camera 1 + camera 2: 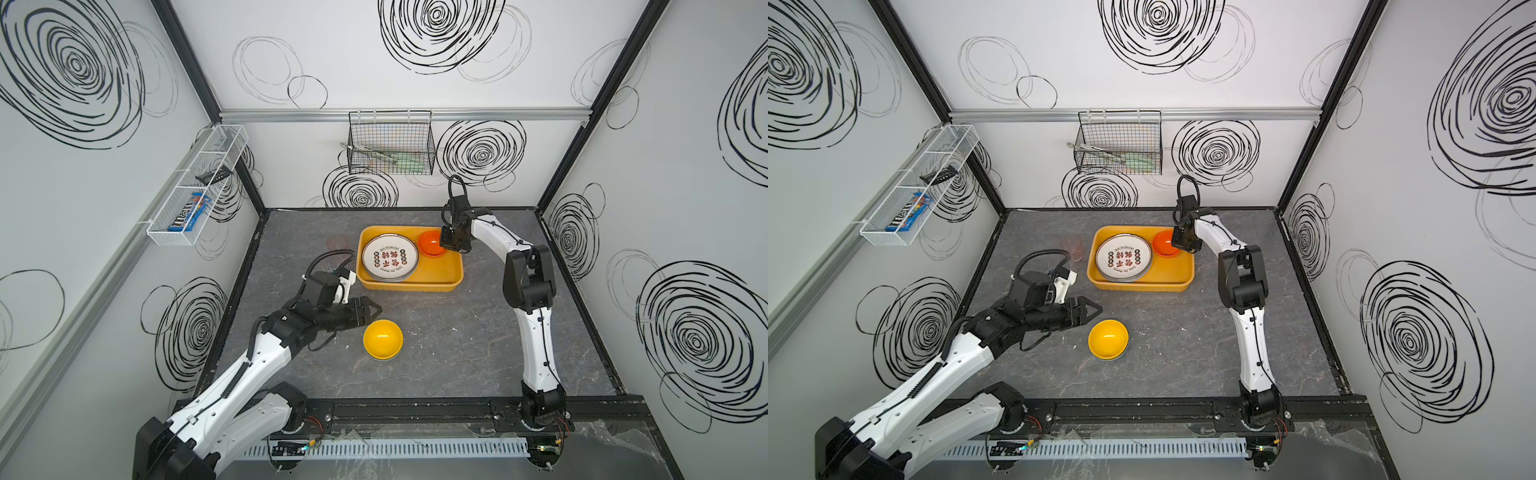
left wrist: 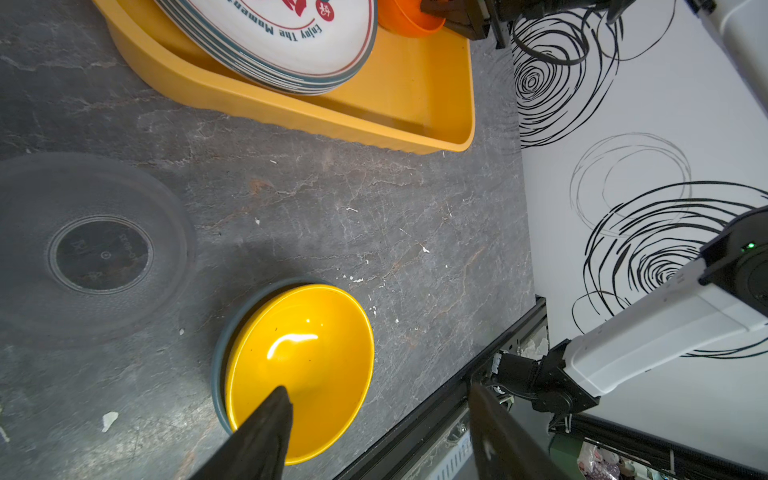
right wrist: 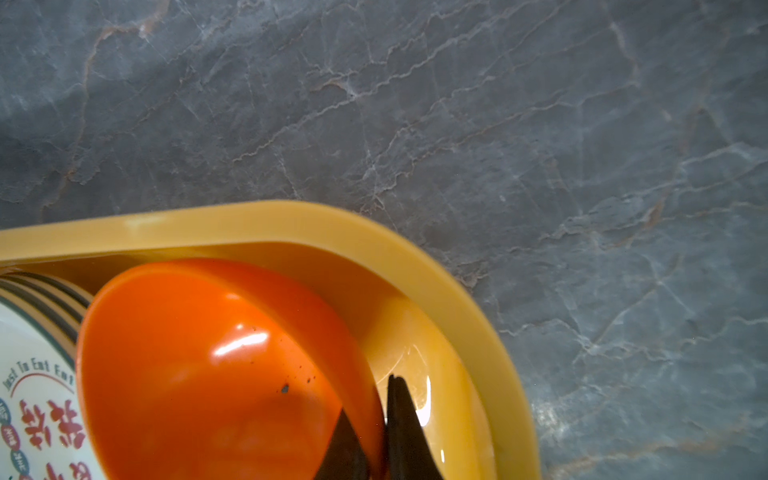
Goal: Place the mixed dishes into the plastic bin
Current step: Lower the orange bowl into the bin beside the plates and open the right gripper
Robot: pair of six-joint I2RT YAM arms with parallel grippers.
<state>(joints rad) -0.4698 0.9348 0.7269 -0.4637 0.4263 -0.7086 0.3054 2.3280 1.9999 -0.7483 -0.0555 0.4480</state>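
Jaws of right gripper [image 3: 368,395] pinching orange bowl [image 3: 199,374], inside plastic bin [image 3: 291,220]; left gripper [image 2: 378,390] wide, near yellow bowl [image 2: 307,353]

A seemingly blue bowl [image 2: 219,347] hides mostly under the yellow bowl [image 2: 309,353].

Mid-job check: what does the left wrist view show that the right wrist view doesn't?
Left wrist only: the yellow bowl on the table outside the bin, near the open left gripper. Both: bin, stacked plates, the right gripper shut on the rim of the orange bowl.
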